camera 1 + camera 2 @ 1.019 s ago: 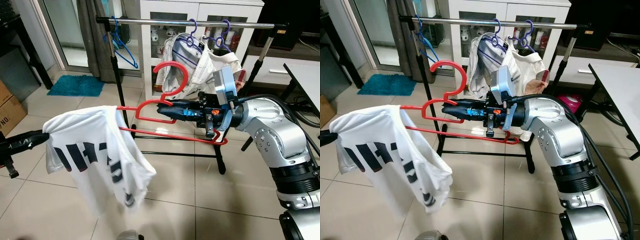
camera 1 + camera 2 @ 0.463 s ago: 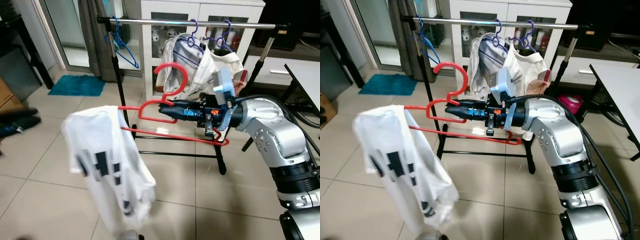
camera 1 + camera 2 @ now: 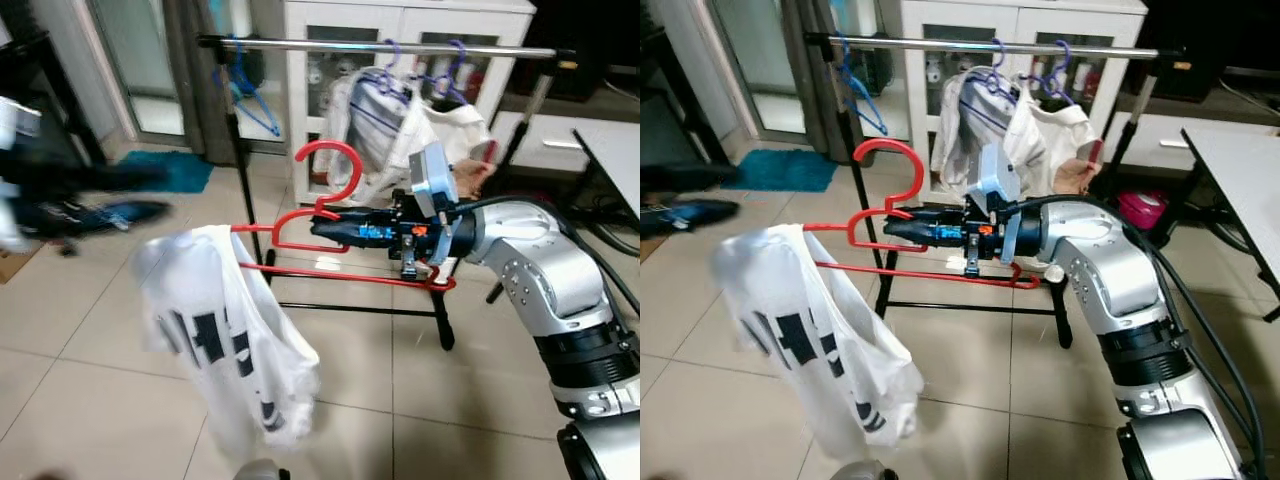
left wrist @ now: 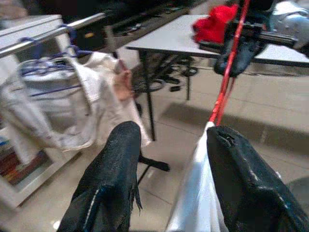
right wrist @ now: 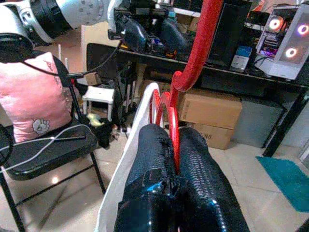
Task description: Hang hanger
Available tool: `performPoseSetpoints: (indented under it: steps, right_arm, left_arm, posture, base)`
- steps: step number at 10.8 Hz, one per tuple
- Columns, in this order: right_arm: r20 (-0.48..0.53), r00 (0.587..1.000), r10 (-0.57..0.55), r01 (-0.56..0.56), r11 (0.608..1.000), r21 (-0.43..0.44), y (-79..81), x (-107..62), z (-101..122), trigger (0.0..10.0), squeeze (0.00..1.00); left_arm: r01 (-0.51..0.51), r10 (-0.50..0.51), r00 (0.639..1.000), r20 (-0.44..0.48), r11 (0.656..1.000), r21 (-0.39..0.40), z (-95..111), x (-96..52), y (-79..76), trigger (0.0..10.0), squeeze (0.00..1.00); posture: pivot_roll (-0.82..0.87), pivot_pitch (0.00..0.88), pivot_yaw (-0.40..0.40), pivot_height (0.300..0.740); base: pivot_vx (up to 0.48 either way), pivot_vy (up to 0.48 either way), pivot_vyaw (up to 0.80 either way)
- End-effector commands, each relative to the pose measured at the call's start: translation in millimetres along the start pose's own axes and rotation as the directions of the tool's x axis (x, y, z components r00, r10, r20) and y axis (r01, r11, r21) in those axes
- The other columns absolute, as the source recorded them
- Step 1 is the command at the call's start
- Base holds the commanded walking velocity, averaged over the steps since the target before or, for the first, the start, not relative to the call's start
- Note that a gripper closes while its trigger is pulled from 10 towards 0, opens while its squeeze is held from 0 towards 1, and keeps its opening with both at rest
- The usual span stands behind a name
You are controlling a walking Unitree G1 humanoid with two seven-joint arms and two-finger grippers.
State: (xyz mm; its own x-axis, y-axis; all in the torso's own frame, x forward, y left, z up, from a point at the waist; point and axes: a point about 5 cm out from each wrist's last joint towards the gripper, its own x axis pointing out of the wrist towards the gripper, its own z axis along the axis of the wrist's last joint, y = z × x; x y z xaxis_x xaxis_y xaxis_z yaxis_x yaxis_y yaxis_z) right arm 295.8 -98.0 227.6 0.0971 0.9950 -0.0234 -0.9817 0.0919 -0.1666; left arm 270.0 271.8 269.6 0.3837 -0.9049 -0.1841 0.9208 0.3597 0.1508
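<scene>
White T-shirt [image 3: 225, 335] dangling off the red hanger [image 3: 330, 215], right gripper [image 3: 325, 228] clamped on its neck, left gripper [image 4: 169, 188] spread empty, hook short of the garment rail [image 3: 380, 45] beyond — hanging's not done yet.

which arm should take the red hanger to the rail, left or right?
Right. The right gripper is shut on the red plastic hanger, hook up, below the metal clothes rail. The left gripper is open, near the white printed t-shirt.
</scene>
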Motion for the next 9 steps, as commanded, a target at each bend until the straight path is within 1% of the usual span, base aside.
performPoseSetpoints:
  steps: [1,2,3,4,5,6,7,8,9]
  right_arm:
    - [0.027,1.0,0.015,-0.014,0.999,-0.042,3.2,3.5,9,10.0,0.0]
    - [0.046,0.999,0.027,-0.025,0.999,-0.042,7.8,5.6,10,10.0,0.0]
    - [0.055,0.998,0.04,-0.037,0.998,-0.04,9.7,6.1,10,10.0,0.0]
    - [0.074,0.995,0.061,-0.058,0.998,-0.038,12.1,7.7,11,10.0,0.0]
    - [0.08,0.994,0.077,-0.074,0.997,-0.038,13.8,9.3,12,10.0,0.0]
    - [0.078,0.994,0.083,-0.08,0.996,-0.04,14.6,10.3,12,10.0,0.0]
    - [0.077,0.993,0.084,-0.081,0.996,-0.04,14.9,10.6,12,10.0,0.0]
    - [0.076,0.993,0.087,-0.084,0.996,-0.039,15.6,10.7,12,10.0,0.0]
    - [0.078,0.993,0.092,-0.089,0.995,-0.04,16.7,10.9,12,10.0,0.0]
  left_arm:
    - [0.036,-0.035,0.999,-0.026,0.999,0.027,3,4.2,-1.9,10.0,0.45]
    - [0.124,-0.123,0.989,-0.082,0.992,0.006,-4,10.9,-8.1,10.0,0.0]
    - [0.129,-0.128,0.986,-0.105,0.992,0.007,-8,10.7,-7.2,10.0,0.0]
    - [0.14,-0.141,0.983,-0.114,0.99,-0.014,-11,11.5,-6.6,10.0,0.0]
    - [0.175,-0.179,0.974,-0.136,0.984,-0.044,-17,14.4,-7.4,10.0,0.0]
    - [0.204,-0.211,0.965,-0.155,0.977,-0.061,-21,17.1,-8.1,7.7,0.0]
    - [0.215,-0.223,0.96,-0.172,0.975,-0.065,-23,17.9,-7.8,0.0,0.0]
    - [0.229,-0.238,0.946,-0.218,0.971,-0.066,-26,17.7,-5.8,0.0,0.0]
    - [0.238,-0.25,0.936,-0.246,0.968,-0.079,-32,16.8,-2.3,0.0,0.0]
  posture:
    - [0.0,0.0,0.079,0.74]
    - [0.0,0.0,0.077,0.74]
    - [0.0,0.0,0.077,0.74]
    - [0.01,0.0,0.071,0.74]
    - [0.01,0.0,0.073,0.74]
    - [0.01,0.0,0.073,0.74]
    - [0.01,0.0,0.074,0.74]
    - [0.01,0.0,0.075,0.74]
    - [0.01,0.0,0.076,0.74]
  base:
    - [0.0,0.0,0.0]
    - [0.0,0.0,0.0]
    - [0.0,0.0,0.0]
    - [0.0,0.0,0.0]
    - [0.0,0.0,0.0]
    - [0.0,0.0,0.0]
    - [0.0,0.0,0.0]
    - [0.0,0.0,0.0]
    - [0.0,0.0,0.0]
